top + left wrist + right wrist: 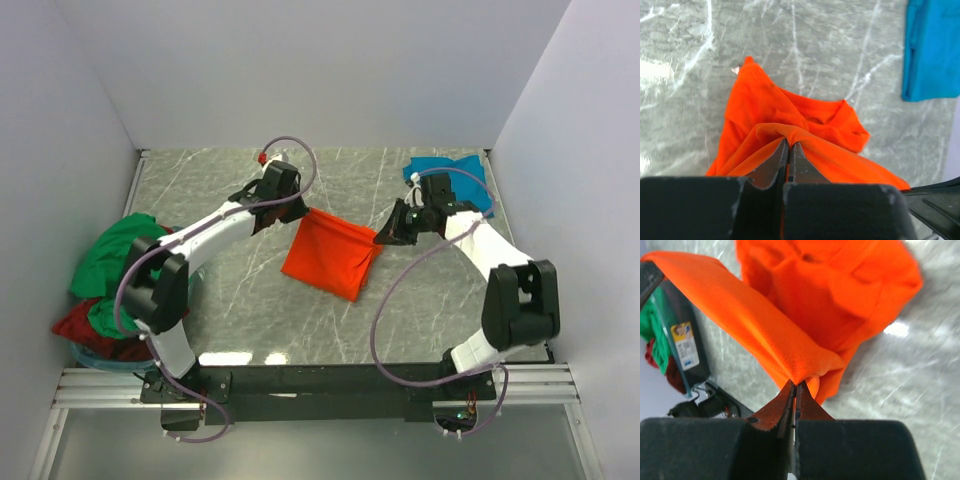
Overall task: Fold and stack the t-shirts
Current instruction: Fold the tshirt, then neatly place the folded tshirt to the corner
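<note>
The bright orange t-shirt (330, 256) hangs stretched between my two grippers over the middle of the table, its lower part drooping toward the near side. My left gripper (303, 210) is shut on its left top corner (790, 135). My right gripper (380, 238) is shut on the opposite corner (800, 375). A teal blue t-shirt (445, 175) lies folded at the far right of the table, also in the left wrist view (932, 47). Green (115, 255) and dark red (85, 325) t-shirts sit heaped at the left.
The green and dark red shirts lie in a clear bin (100, 355) at the table's left edge; the bin (677, 345) also shows in the right wrist view. White walls close the table on the left, back and right. The grey marble tabletop (250, 310) shows around the orange shirt.
</note>
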